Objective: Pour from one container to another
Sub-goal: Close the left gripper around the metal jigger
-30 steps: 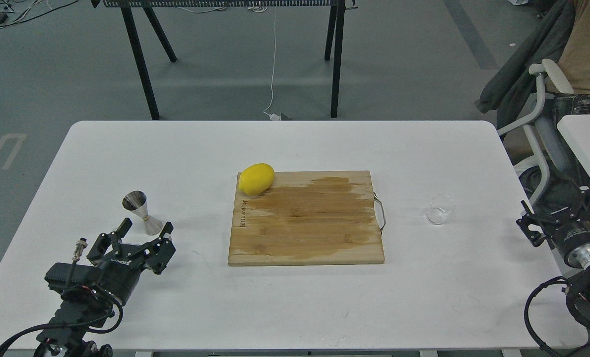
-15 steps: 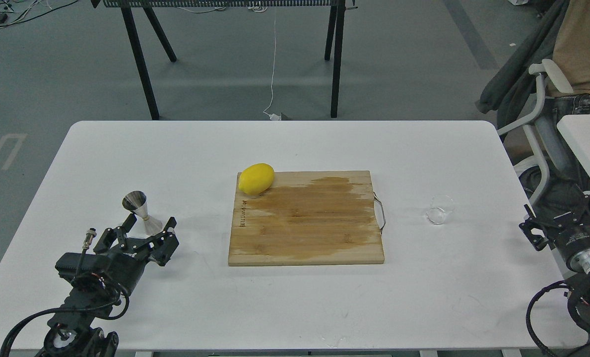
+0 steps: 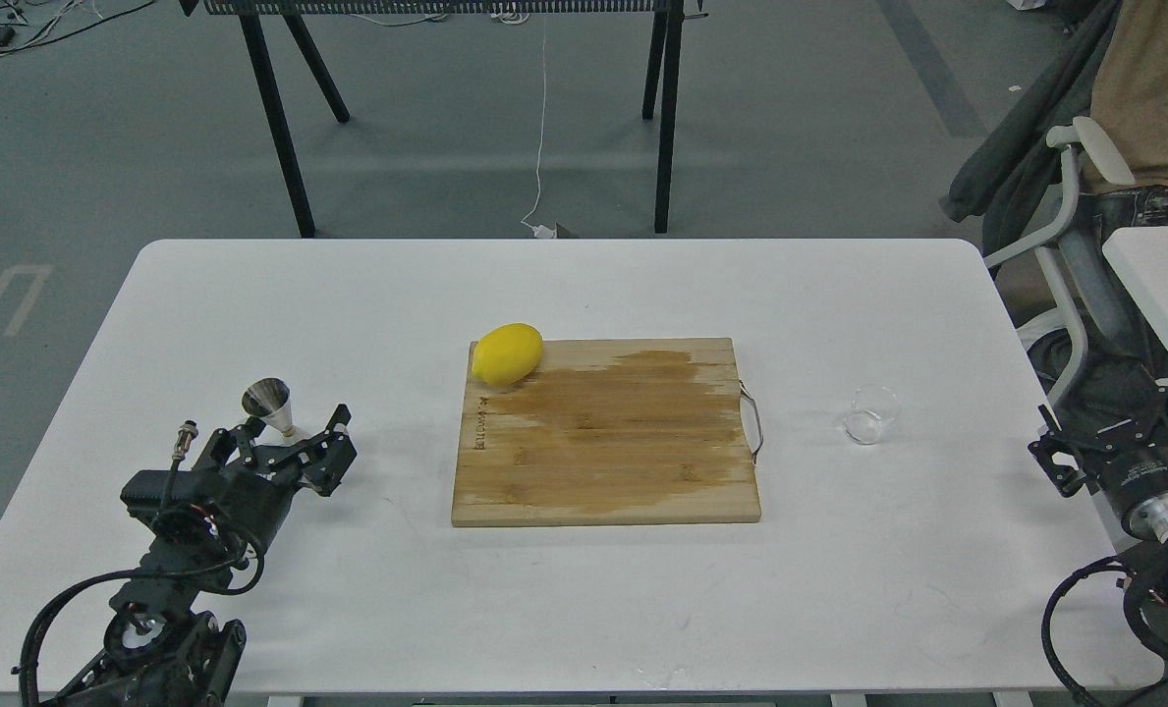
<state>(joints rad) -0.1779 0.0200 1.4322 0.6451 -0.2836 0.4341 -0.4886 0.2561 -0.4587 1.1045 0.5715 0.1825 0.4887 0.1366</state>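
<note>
The steel jigger [image 3: 268,402] stands upright on the white table [image 3: 584,589] at the left. Its lower cone is hidden behind my left gripper [image 3: 284,440], which is open with one finger on each side of the jigger's base. I cannot tell whether they touch it. The clear glass cup [image 3: 870,414] stands alone on the table to the right of the wooden board. My right gripper [image 3: 1114,429] sits at the table's right edge, well to the right of the cup, open with nothing in it.
A wooden cutting board [image 3: 603,462] with a wet stain lies mid-table, and a yellow lemon [image 3: 507,353] rests on its far left corner. A metal handle [image 3: 755,422] sticks out of the board's right side. A chair [image 3: 1075,196] and a second table [image 3: 1163,265] stand to the right.
My left gripper has moved forward toward the jigger, and its fingers now flank the lower cone. The right gripper shifted slightly down and to the right early on, then held still.
</note>
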